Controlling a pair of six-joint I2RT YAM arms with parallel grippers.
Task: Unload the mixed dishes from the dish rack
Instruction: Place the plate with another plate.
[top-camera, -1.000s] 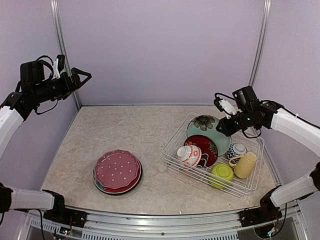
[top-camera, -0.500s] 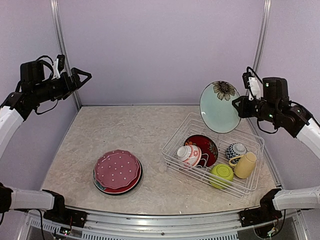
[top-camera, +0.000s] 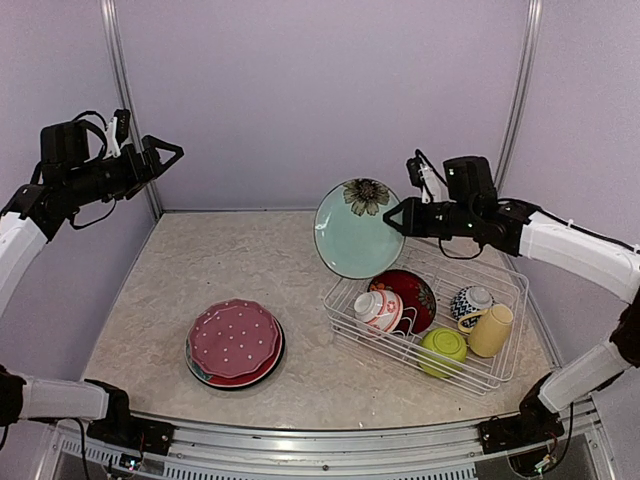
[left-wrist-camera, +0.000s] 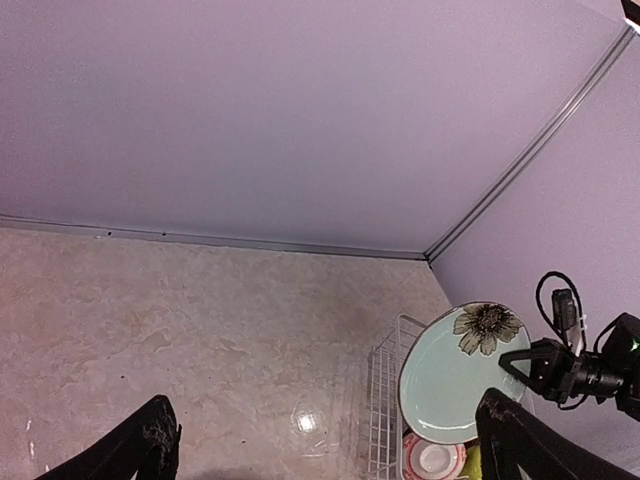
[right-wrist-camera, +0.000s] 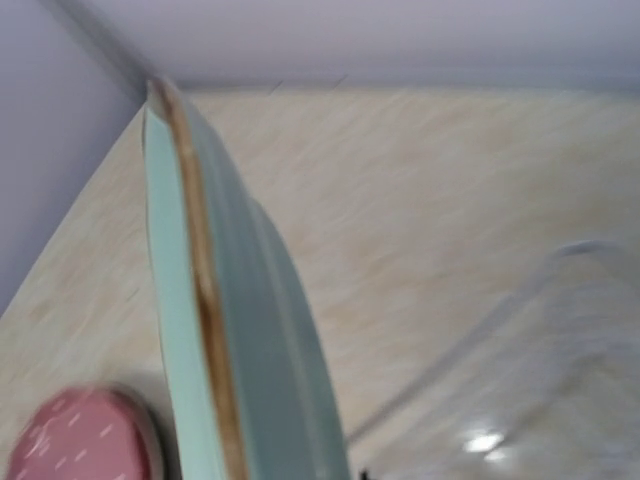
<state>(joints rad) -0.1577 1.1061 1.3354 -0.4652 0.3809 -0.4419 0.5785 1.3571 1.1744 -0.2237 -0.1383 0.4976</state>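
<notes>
Pink dotted plates (top-camera: 235, 343) sit stacked at 7 o'clock on the worktop (top-camera: 260, 260); at 4 o'clock the dish rack (top-camera: 350, 322) carries bowls (top-camera: 442, 349), a red plate (top-camera: 412, 290), a yellow mug (top-camera: 490, 330). Farther, toward 1 o'clock, the pale teal plate (top-camera: 358, 230) hangs on edge above the rack's far-left corner, right jaws pinching its rim: stiff, probably slick and chip-prone, prongs below. Left jaws gape empty at 10 o'clock.
</notes>
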